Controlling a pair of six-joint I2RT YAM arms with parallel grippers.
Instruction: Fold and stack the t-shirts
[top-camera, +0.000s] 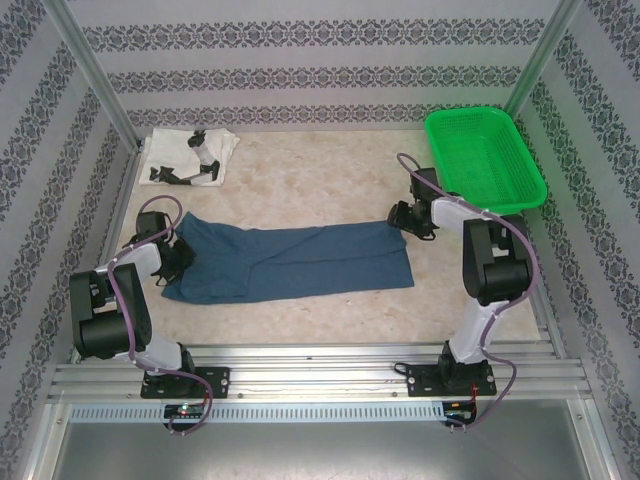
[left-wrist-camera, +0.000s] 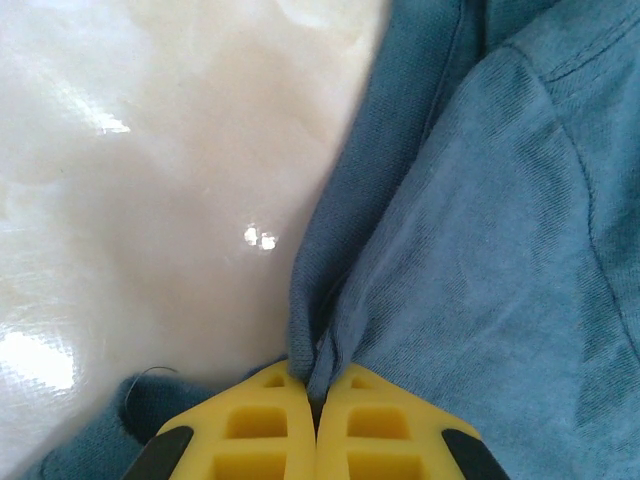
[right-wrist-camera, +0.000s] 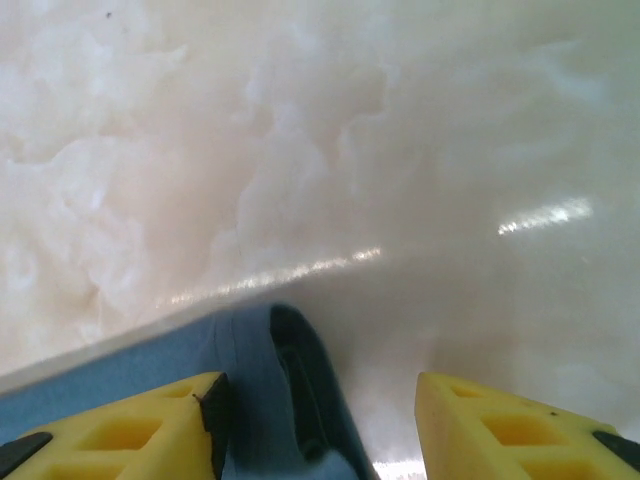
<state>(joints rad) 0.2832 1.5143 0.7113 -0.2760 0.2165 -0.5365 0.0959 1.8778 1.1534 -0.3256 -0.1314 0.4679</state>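
Observation:
The dark blue-teal t-shirt (top-camera: 300, 260) lies stretched in a long band across the middle of the table. My left gripper (top-camera: 183, 255) is at its left end; in the left wrist view the yellow fingertips (left-wrist-camera: 315, 395) are shut on a bunched fold of the blue cloth (left-wrist-camera: 480, 250). My right gripper (top-camera: 398, 217) sits at the shirt's far right corner. Its jaws (right-wrist-camera: 320, 410) stand open, and the blue hem (right-wrist-camera: 250, 380) lies loose between them, nearer the left finger. The folded white t-shirt with black marks (top-camera: 170, 150) rests at the back left.
A bright green mesh basket (top-camera: 485, 155) stands at the back right, just behind the right arm. Patterned walls and metal posts close in the pale marbled table (top-camera: 320, 180) on three sides. Bare tabletop lies behind and in front of the blue shirt.

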